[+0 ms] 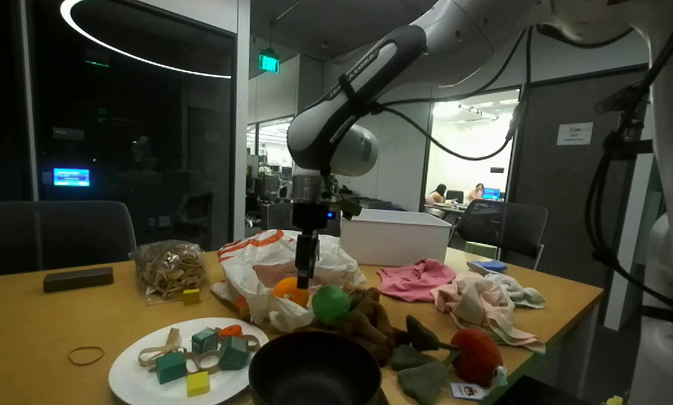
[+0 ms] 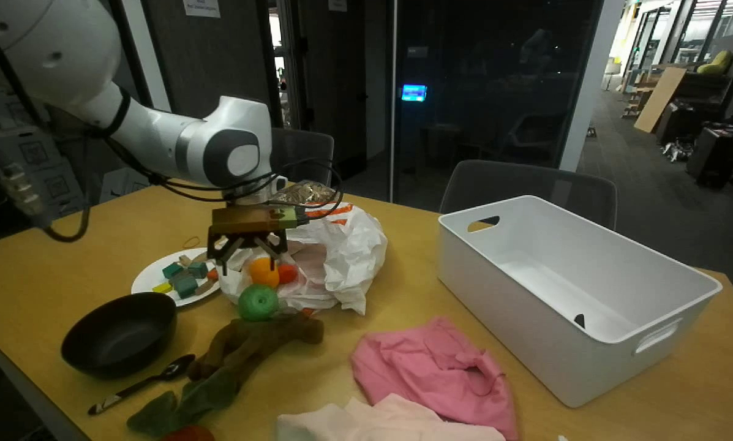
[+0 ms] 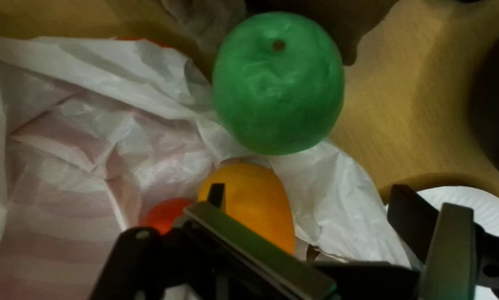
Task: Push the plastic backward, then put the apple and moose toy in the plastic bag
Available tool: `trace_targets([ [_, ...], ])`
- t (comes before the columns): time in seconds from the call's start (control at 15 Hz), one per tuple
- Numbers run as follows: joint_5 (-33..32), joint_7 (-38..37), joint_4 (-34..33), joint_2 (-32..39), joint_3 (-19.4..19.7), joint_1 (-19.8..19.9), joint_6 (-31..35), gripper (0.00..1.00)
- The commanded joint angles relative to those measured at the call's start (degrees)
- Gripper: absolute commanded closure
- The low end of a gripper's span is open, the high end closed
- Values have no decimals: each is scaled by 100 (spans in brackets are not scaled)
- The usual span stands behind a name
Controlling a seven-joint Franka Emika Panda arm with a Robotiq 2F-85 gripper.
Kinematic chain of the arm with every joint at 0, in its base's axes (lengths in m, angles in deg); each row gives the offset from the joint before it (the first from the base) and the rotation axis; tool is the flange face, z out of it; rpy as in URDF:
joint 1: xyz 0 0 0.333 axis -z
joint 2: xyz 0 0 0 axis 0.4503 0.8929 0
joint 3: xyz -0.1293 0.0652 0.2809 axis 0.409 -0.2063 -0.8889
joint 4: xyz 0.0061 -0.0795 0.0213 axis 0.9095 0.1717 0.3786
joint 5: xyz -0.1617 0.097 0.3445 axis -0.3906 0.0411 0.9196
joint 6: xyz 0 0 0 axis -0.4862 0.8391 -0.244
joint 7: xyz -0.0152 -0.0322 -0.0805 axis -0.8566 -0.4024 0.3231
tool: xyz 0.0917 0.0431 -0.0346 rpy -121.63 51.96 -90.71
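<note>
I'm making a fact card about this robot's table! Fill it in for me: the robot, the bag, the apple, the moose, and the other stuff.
Plastic bag: white with red-orange print, mouth open
End effector: open, by the bag's mouth
Apple: green, at the edge of the bag's mouth
Moose toy: brown, lying on the table outside the bag
At the mouth too: round orange thing, partly hidden red thing
Plate: white, with teal blocks and a yellow block
Black bowl: beside the plate
Other stuff: pink cloth, white bin

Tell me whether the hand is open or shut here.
The hand is open: in the wrist view its fingers stand well apart, and an exterior view also shows a wide gap between them.
</note>
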Motion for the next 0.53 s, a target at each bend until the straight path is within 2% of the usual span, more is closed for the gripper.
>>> trace_targets([
  [0.0,-195,192,-576,520,-169,162,116,0],
  [0.33,-499,243,-866,900,-217,257,294,0],
  [0.4,-508,282,-908,939,-234,300,253,25],
  [0.47,-534,294,-926,961,-239,332,276,25],
])
